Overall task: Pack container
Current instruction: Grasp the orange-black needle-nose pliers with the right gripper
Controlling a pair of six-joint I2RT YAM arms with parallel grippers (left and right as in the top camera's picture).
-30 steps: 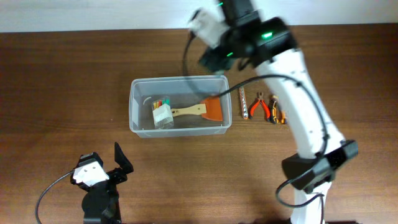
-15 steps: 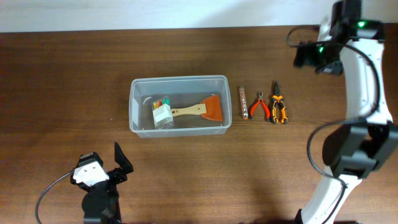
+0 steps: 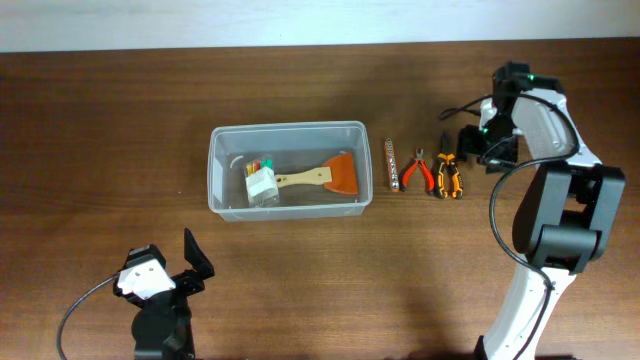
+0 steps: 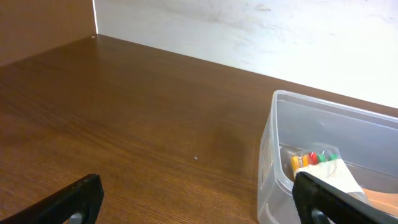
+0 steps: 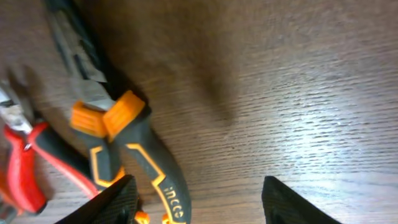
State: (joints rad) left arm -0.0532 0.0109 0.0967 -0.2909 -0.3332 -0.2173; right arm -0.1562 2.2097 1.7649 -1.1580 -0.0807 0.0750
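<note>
The clear plastic container [image 3: 288, 170] sits mid-table and holds a small clear box with coloured bits [image 3: 261, 183] and an orange scraper with a wooden handle [image 3: 333, 175]. It also shows in the left wrist view [image 4: 323, 155]. Right of it lie a thin bit strip [image 3: 392, 164], red pliers [image 3: 417, 170] and black-and-orange pliers [image 3: 447, 175]. My right gripper [image 3: 478, 148] is open just right of the black-and-orange pliers [image 5: 124, 149], its left finger over a handle. My left gripper [image 3: 175, 262] is open and empty near the front edge.
The table's back edge meets a white wall [image 4: 249, 31]. Bare wood lies left of the container [image 3: 100, 150] and between it and the left gripper.
My right arm has swung from over the container's back right corner out to the far right, then come down beside the pliers. The left arm has not moved.
</note>
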